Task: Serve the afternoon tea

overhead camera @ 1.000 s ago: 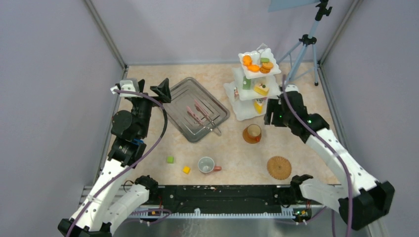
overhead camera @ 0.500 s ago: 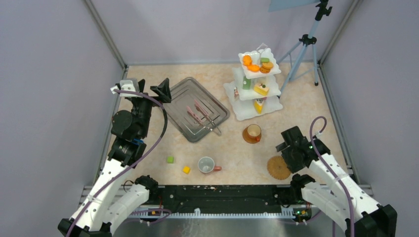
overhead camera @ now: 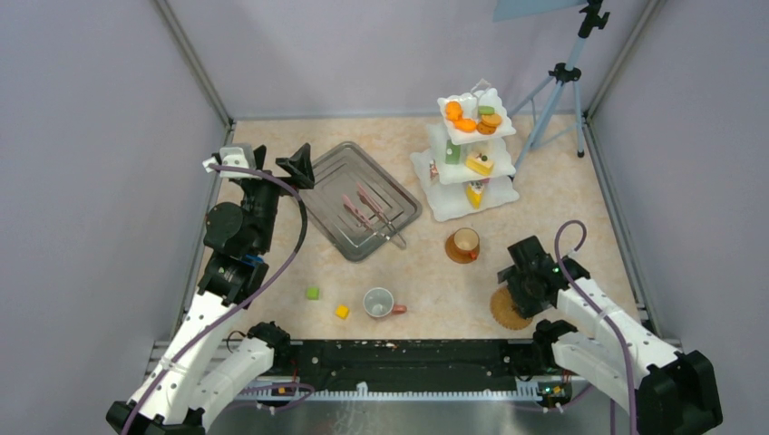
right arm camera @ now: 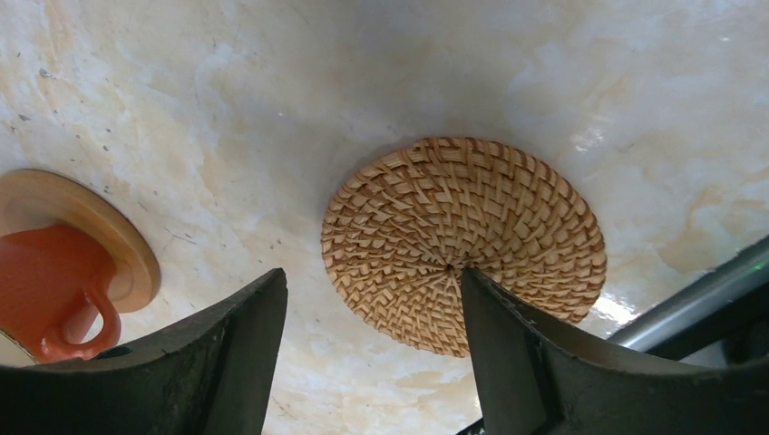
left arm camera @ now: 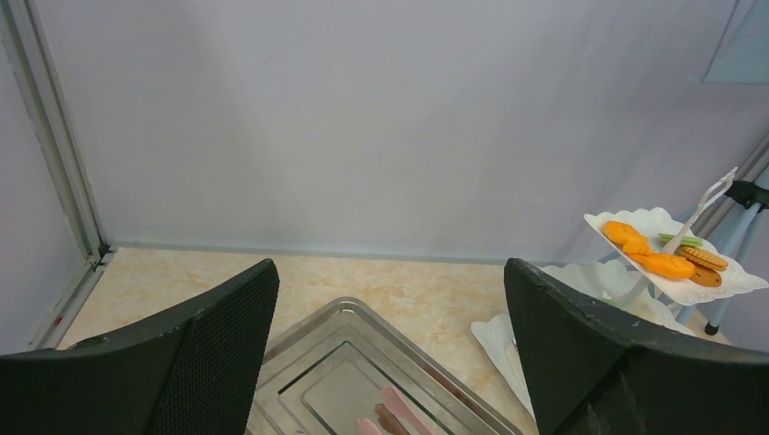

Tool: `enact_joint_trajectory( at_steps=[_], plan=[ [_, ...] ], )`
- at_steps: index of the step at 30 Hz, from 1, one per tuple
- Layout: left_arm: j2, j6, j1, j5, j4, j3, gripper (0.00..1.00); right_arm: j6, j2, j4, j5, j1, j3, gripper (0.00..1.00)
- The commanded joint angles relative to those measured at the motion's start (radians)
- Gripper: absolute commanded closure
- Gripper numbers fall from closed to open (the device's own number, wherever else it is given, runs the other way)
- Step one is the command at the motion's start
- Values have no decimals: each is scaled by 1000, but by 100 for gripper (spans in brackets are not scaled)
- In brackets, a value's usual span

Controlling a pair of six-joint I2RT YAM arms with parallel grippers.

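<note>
**A:** OK, which step?
**B:** Fetching the bare woven mat [right arm camera: 462,240] at the near edge. Above it hovers the right gripper [right arm camera: 372,285], jaws spread, holding nothing.
**A:** Next move?
**B:** Likely drop, pinch the mat's rim and carry it to the orange cup. The orange cup [overhead camera: 463,245] sits beyond the mat, the stand [overhead camera: 444,208] further beyond. Far left of the mat, the left gripper [left arm camera: 390,272] is spread and empty.

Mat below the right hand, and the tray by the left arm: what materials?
Round mat: woven rattan or wicker by the look, matte tan-brown, with spiral coils visible. Tray: likely stainless steel, grey and satin, with soft reflections and a stepped rim.
</note>
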Motion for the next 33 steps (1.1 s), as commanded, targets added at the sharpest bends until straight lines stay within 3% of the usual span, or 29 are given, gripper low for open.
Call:
enact_joint_trajectory(
  at_steps=[1, 9, 14, 22, 28, 33],
  plan=[
    [-14, -7, -1, 6, 19, 24, 1, 32, 11, 76, -7, -5, -22, 31],
    [-13, -9, 0, 8, 20, 25, 1, 50, 52, 176, 41, -4, -81, 32],
    [-13, -10, 0, 9, 20, 24, 1, -14, 124, 280, 137, -36, -34, 32],
    [-14, -7, -1, 2, 20, 24, 1, -183, 401, 493, 143, -210, 100, 33],
    [-11, -4, 0, -2, 20, 25, 1, -262, 602, 569, 58, -238, 211, 36],
    [-11, -4, -1, 0, 19, 27, 1, -268, 658, 613, 69, -246, 243, 36]
  ],
)
